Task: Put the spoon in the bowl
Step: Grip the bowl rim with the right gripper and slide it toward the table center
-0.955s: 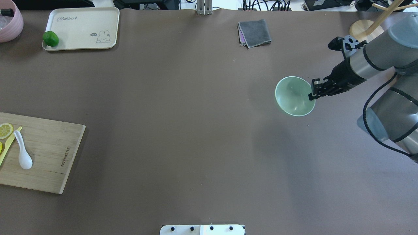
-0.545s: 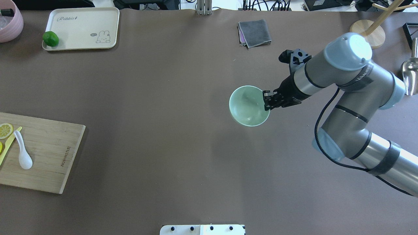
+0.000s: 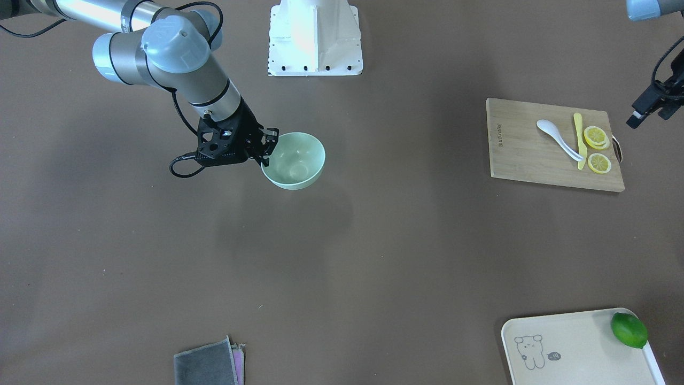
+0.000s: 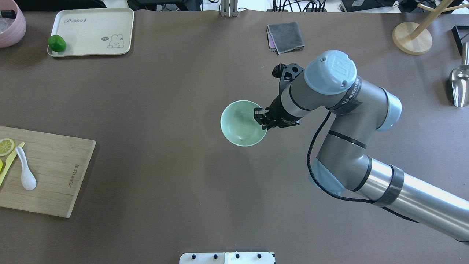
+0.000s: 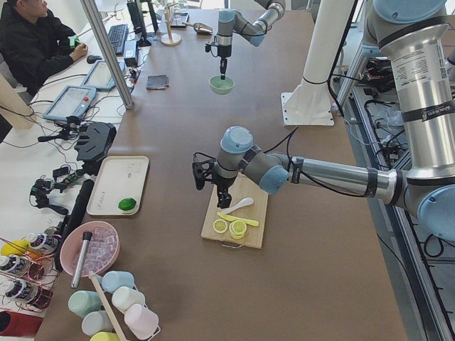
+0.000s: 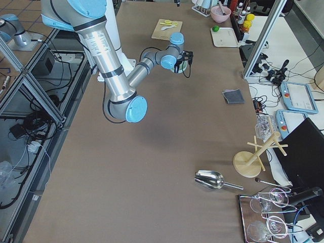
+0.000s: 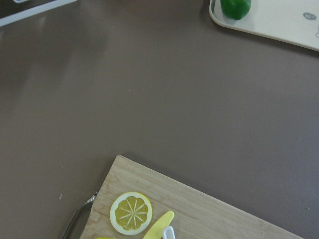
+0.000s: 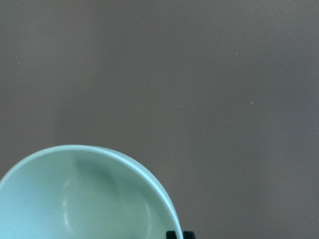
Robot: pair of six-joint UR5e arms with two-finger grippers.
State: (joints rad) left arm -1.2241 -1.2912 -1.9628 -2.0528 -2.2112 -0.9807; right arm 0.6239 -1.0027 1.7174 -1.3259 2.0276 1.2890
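The white spoon (image 4: 25,170) lies on a wooden cutting board (image 4: 55,172) at the table's left edge, beside a yellow knife (image 4: 9,163). It also shows in the front-facing view (image 3: 558,139). My right gripper (image 4: 261,119) is shut on the right rim of the mint-green bowl (image 4: 238,126) and holds it above the middle of the table. The bowl is empty and fills the bottom of the right wrist view (image 8: 75,199). My left gripper (image 3: 649,115) hangs beside the board's outer end, looks open and holds nothing. It is out of the overhead view.
Lemon slices (image 4: 6,146) lie on the board. A cream tray (image 4: 91,31) with a lime (image 4: 56,43) and a pink bowl (image 4: 11,22) stand at the far left. A grey cloth (image 4: 285,36), a wooden stand (image 4: 412,36) and a metal scoop (image 4: 460,82) are at the far right.
My right arm has carried the bowl leftward from the table's right side to near its middle. The spoon has not moved.
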